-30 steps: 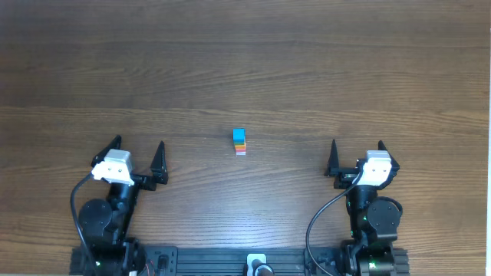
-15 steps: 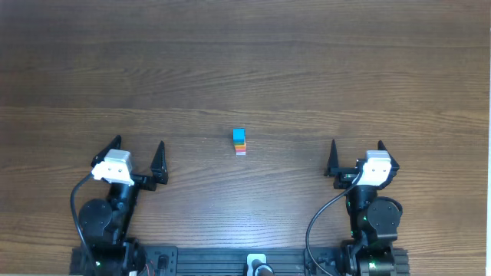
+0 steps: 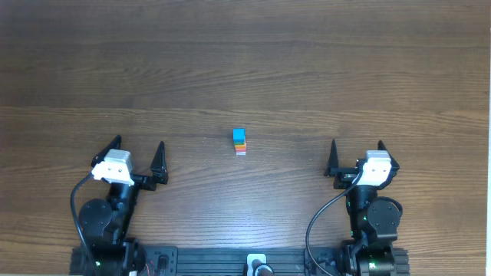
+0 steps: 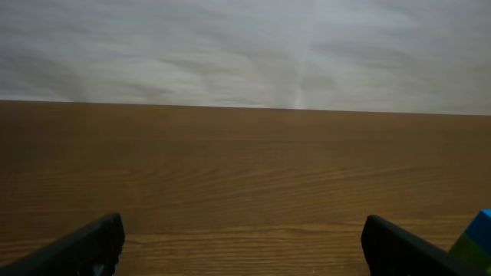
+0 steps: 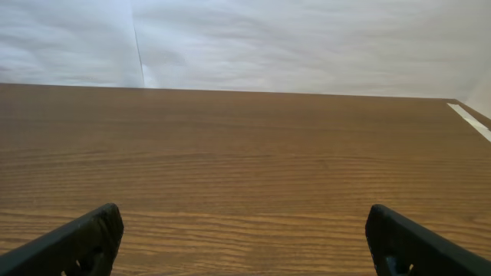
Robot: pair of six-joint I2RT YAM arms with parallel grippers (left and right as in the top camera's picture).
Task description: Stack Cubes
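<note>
A small stack of cubes [image 3: 240,142] stands upright at the middle of the wooden table, blue on top, then green, orange and a pale one at the base. Its blue and green edge [image 4: 479,238] peeks into the left wrist view at the side. My left gripper [image 3: 138,159] rests open near the table's front left, well apart from the stack, with nothing between its fingers. My right gripper [image 3: 356,157] sits open at the front right, also holding nothing.
Bare wooden table [image 3: 245,61] stretches wide behind and around the stack. A pale wall [image 5: 307,46] rises past the table's far edge. The arm bases and cables stand along the front edge.
</note>
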